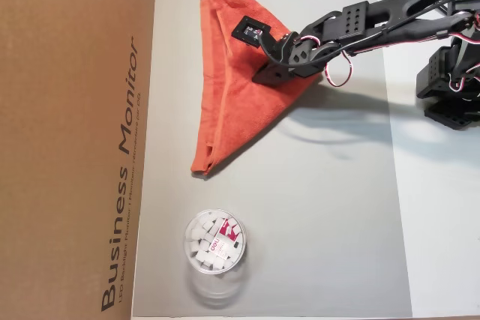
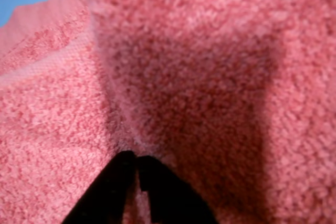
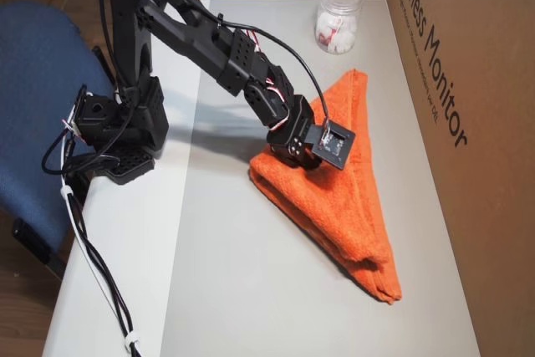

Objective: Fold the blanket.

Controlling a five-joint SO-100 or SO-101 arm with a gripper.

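The orange-red blanket lies on the grey mat folded into a long triangle, its layered point nearest the tub in an overhead view. From the other overhead view the blanket runs along the cardboard wall. My gripper presses down on the middle of the blanket, also shown as the gripper. In the wrist view terry cloth fills the frame, and my gripper has its black fingertips together with a ridge of cloth pinched between them.
A clear round tub of small white pieces stands on the mat beyond the blanket's point, also seen as the tub. A tall cardboard box walls one side. The arm's base sits by a blue chair.
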